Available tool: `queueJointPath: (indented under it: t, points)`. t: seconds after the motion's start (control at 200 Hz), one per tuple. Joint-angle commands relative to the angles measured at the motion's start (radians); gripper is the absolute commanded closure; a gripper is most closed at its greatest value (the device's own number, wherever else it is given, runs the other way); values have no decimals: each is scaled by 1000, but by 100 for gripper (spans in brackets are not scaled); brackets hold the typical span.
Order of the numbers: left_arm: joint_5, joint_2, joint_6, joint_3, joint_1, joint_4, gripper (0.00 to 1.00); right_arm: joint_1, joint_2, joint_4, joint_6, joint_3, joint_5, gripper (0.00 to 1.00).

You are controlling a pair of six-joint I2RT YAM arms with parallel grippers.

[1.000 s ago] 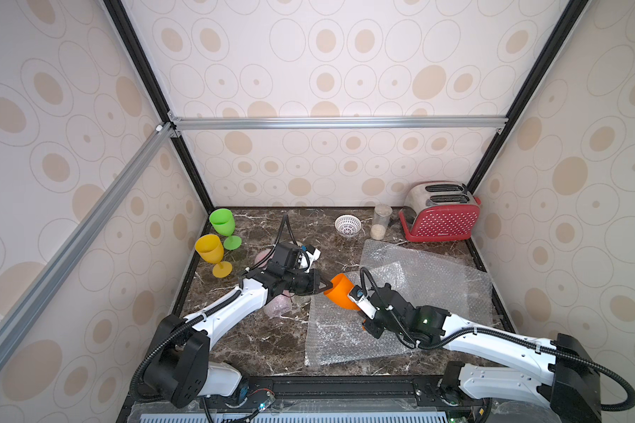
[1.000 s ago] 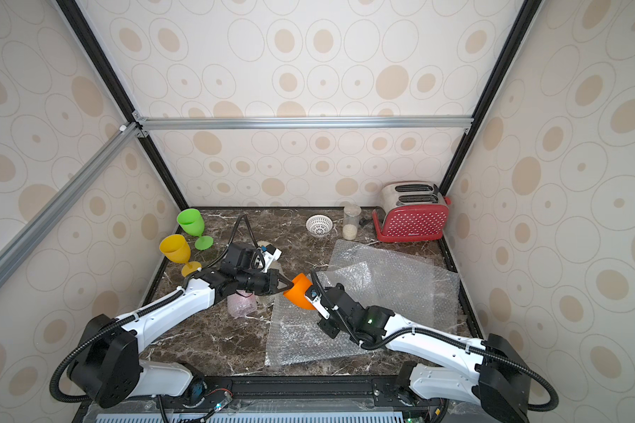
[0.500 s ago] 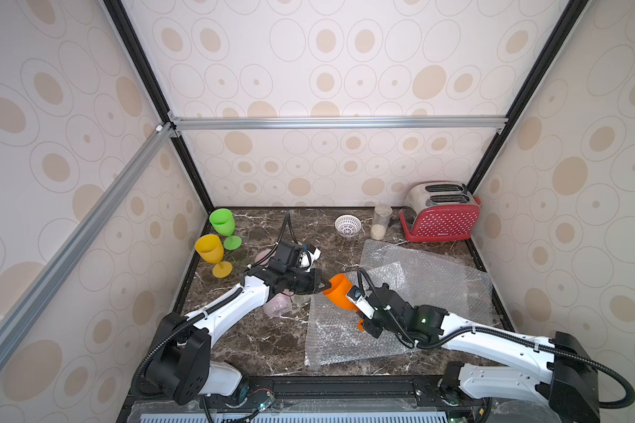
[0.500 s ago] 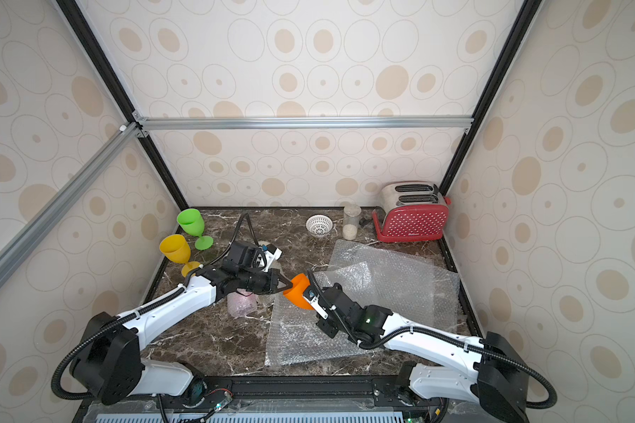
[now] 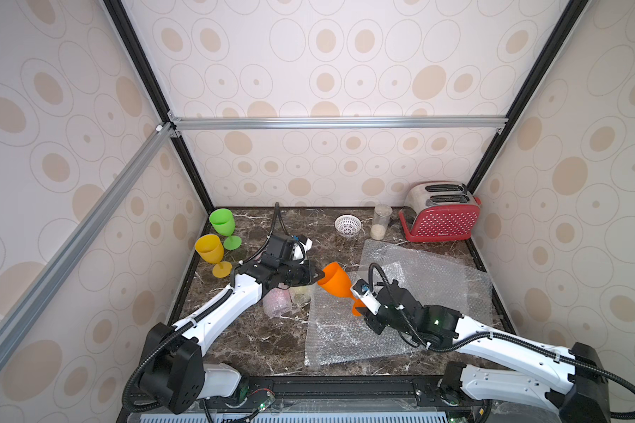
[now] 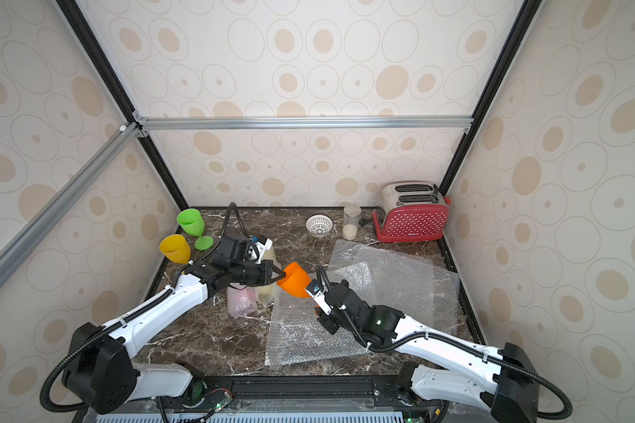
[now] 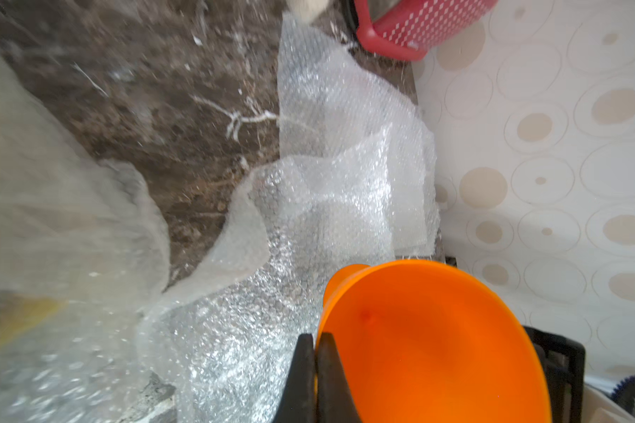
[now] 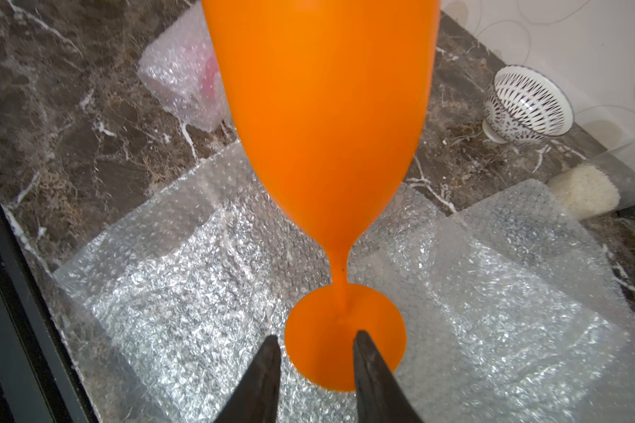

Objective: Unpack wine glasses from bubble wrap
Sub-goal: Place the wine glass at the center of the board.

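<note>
The left gripper (image 5: 319, 275) pinches the rim of the orange wine glass (image 5: 337, 282), which hangs tilted above the flat bubble wrap (image 5: 437, 282). The right gripper (image 8: 316, 338) stands parted at the foot. The rim pinch must hold firm before the arms separate.

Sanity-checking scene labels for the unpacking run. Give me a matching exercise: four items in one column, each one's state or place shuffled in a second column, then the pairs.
Things
1. orange glass
2. green glass
3. pink glass
4. white bowl

States or places
A. still inside bubble wrap, on the table
B. upright and bare, back left of the table
C. tilted, rim pinched in the left fingers
D. beside the clear jar at the back

Pairs: 1-C, 2-B, 3-A, 4-D
</note>
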Motion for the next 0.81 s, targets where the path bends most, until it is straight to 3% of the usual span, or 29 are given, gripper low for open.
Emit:
queueJointPath:
  t: [0.0,0.235,0.515,0.8]
  points:
    - [-88,-46,44,103,48,-96,100,-9,-20,-18,30,39,17,64]
    - [-316,-41,111,305,170,-286,100,-116,-20,-36,89,63,-91,65]
    - [-575,24,144,498,298,-319,100,-164,38,-31,95,75,-129,65]
    - [-712,212,220,642,384,-326,100,-203,102,-19,122,95,-172,65]
